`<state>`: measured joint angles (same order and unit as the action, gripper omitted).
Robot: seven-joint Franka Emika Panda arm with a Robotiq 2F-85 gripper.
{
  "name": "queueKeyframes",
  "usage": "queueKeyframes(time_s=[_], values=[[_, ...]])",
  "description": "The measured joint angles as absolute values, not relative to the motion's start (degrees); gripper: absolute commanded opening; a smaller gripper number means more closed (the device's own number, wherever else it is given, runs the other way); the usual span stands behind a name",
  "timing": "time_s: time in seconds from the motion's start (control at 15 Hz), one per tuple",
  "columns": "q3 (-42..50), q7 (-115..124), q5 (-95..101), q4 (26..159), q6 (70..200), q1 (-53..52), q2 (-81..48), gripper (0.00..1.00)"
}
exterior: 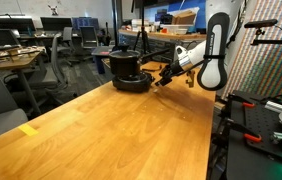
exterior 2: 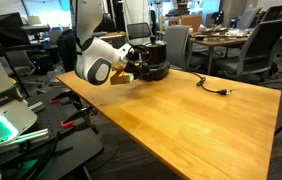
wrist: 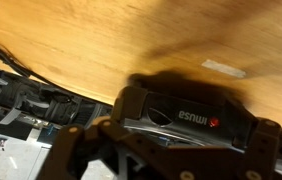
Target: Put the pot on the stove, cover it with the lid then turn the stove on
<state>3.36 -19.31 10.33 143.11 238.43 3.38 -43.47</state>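
Far end of the wooden table [exterior: 131, 130], in both exterior views: the black pot [exterior: 126, 62], upright on top of the low black stove [exterior: 133, 85]. The lid is on the pot. Long handle made out too. Just beside the stove's front, on its right in an exterior view: the gripper [exterior: 162, 80], low over the table, at the end of the white arm [exterior: 213, 50] reaching in from the right edge. From the wrist, blurred: fingers [wrist: 76, 142] spread apart, clamped on nothing, with the stove's front panel [wrist: 196, 118] and its upside-down white lettering between them, wood grain beyond. No telling whether touching the stove or just short of it. Elsewhere on the table: a strip of yellow tape [exterior: 29, 130] toward the near left corner, and a black cable [exterior 2: 217, 90] with a plug, running out from beside the stove, to its right in an exterior view. Beyond the table: office chairs [exterior: 66, 50] and desks with monitors.
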Motion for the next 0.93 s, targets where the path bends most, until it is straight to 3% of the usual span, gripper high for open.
queueKeyframes(time_s=[0.93], values=[[5.69, -20.49, 10.44, 140.56, 241.11, 1.91, -44.95, 1.00]])
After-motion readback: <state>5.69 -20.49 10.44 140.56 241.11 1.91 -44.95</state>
